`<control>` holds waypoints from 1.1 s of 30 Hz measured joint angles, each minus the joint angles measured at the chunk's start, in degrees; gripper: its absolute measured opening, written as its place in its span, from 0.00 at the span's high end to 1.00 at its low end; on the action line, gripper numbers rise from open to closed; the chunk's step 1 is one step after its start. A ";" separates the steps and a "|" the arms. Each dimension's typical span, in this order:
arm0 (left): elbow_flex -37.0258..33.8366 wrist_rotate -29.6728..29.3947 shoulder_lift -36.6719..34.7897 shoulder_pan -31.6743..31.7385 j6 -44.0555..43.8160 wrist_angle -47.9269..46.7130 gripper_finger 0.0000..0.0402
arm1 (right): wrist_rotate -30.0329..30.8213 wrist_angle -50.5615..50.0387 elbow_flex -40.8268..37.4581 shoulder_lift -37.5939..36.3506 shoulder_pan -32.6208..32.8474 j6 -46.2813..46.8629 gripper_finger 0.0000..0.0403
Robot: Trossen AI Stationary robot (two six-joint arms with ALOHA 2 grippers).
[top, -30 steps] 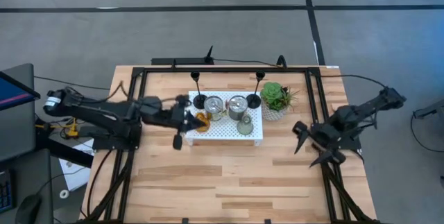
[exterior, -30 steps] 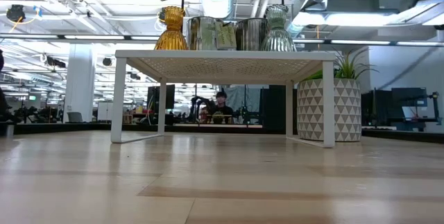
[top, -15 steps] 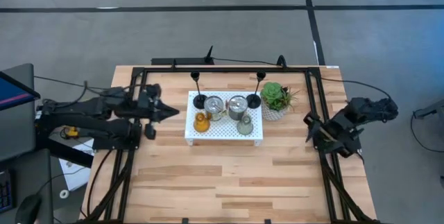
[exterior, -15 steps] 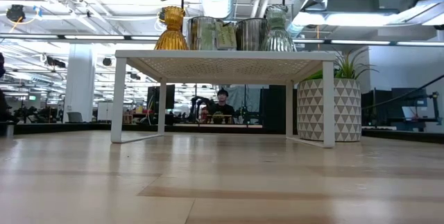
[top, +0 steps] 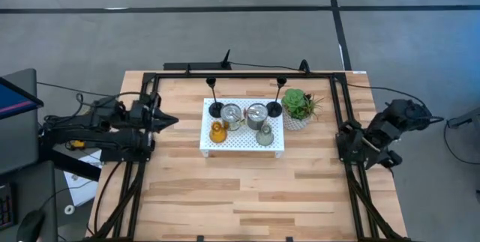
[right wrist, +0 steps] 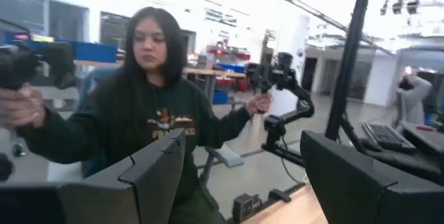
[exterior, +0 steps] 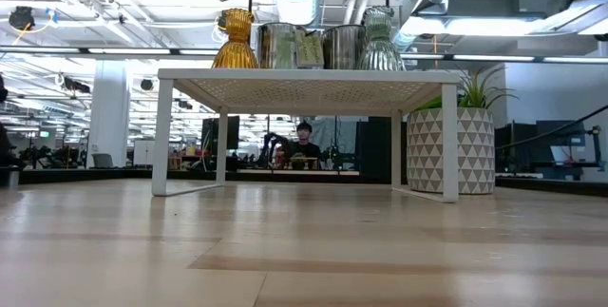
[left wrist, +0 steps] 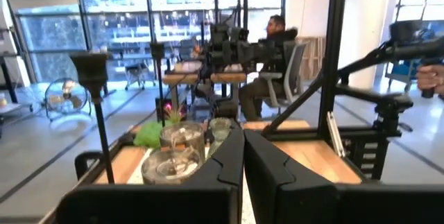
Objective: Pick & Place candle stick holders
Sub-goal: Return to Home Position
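Six holders, and all six are up on the white tray (top: 240,144) in mid-table. Count them off: one black holder (top: 215,109) at the back left corner and a second black holder (top: 274,109) at the back right. Between those two stand a silver cup (top: 231,114) and a second silver cup (top: 257,112), side by side. In front are the amber holder (top: 217,131) and the grey-green holder (top: 264,135). One potted plant (top: 300,106) stands just beside the tray, off its right back corner.

Two arms, both well clear of the tray. The left gripper (top: 171,120) sits at the table's left edge, its fingers pressed together on nothing. The right gripper (right wrist: 243,141) is out at the right edge, fingers spread wide and empty. One person (right wrist: 149,113) shows beyond it.
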 joint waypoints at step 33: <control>0.02 2.84 0.07 0.00 -3.35 -3.11 0.97 | 8.79 15.98 -16.12 -0.05 0.07 -0.76 0.32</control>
